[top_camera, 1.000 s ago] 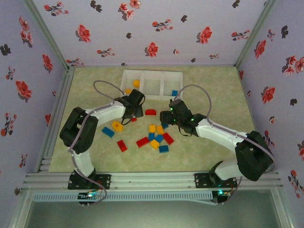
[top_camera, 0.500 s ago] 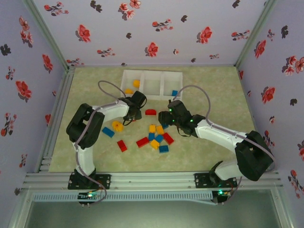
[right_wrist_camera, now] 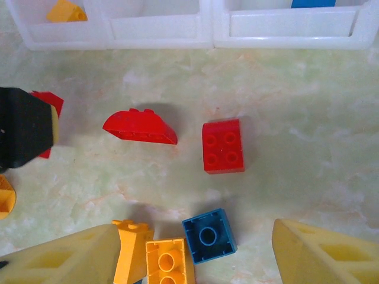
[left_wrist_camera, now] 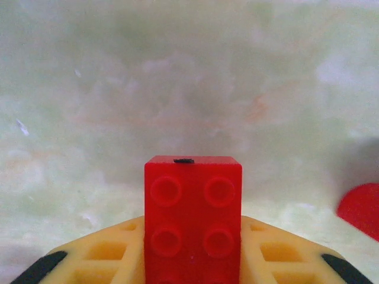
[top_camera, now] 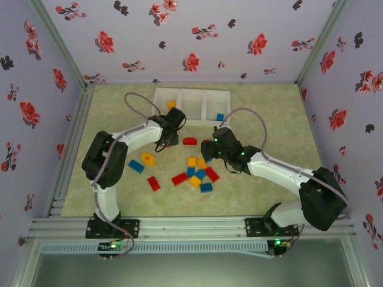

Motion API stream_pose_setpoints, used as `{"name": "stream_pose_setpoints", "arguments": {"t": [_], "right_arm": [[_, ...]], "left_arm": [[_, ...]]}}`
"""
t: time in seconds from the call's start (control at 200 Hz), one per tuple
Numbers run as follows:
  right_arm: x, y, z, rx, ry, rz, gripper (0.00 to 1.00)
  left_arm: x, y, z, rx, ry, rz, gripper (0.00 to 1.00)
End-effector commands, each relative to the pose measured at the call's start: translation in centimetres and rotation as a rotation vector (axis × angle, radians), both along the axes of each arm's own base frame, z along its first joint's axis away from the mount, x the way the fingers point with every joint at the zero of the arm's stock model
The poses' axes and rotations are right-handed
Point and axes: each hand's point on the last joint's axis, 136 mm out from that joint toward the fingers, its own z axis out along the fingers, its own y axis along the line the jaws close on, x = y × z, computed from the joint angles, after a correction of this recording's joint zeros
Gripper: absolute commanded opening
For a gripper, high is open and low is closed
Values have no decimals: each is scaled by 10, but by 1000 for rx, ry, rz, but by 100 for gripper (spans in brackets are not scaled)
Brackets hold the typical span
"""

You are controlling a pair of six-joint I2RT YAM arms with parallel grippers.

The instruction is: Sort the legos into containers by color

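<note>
The left claw is clenched on a red brick with four studs showing, pinched between its yellow fingers over the pale green table. From the top camera it sits just in front of the left end of the containers, whose left bin holds yellow-orange pieces and whose right bin holds a blue one. The right claw hangs released, jaws wide, over the loose legos. Below it lie a red arched brick, a red square brick, a blue brick and yellow-orange bricks.
</note>
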Motion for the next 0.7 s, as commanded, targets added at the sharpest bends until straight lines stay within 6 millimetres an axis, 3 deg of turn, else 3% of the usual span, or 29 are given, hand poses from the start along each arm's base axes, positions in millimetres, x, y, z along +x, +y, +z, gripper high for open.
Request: {"name": "stream_pose_setpoints", "arguments": {"t": [0.0,0.235,0.53,0.695], "right_arm": [[-3,-11,3,-32,-15,-29,69],[-14,-34,7,-86,-20,-69,68],[-38,-57,7,-64,-5,-102,68],[-47,-60,3,-45,5,-106,68]], "left_arm": [[15,-6,51,2,-80,-65,26],[51,-38,87,-20,-139,-161,26],[109,-77,92,-27,-175,-246,26],[138,-86,84,-69,-187,-244,27]]}}
